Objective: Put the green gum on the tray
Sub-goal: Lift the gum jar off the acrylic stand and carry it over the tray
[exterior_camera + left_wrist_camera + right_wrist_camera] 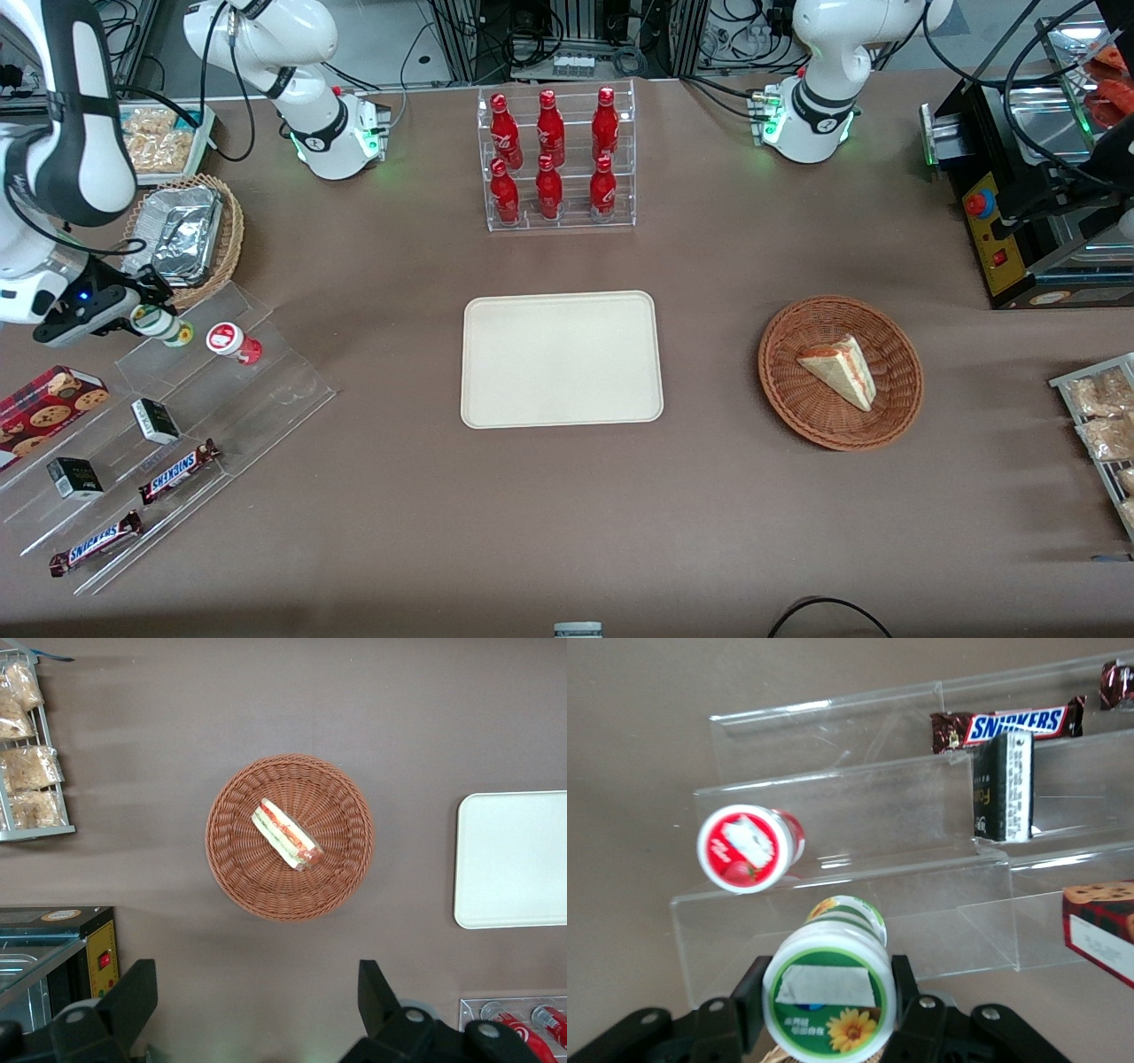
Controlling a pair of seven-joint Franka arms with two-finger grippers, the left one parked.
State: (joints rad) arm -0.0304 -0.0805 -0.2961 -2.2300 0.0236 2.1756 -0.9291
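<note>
brown table [399, 496], clear stepped shelf [213, 390] at working arm's end. gripper [829, 1010] jaws pinching green gum [830, 992] just above shelf, beside red bottle [749, 848]. best lifted clear first, kept upright, carried to tray [562, 360].

The green gum [830, 997] is a small cylindrical bottle with a white-rimmed green lid bearing a white sticker and a sunflower, its label green and yellow. It sits clamped between the fingers of the pincer [158, 322], tilted, above the acrylic step shelf at the working arm's end of the tabletop. The tray [562, 359], cream-beige with rounded corners and a low rim, lies flat mid-tabletop, well apart from it.
</note>
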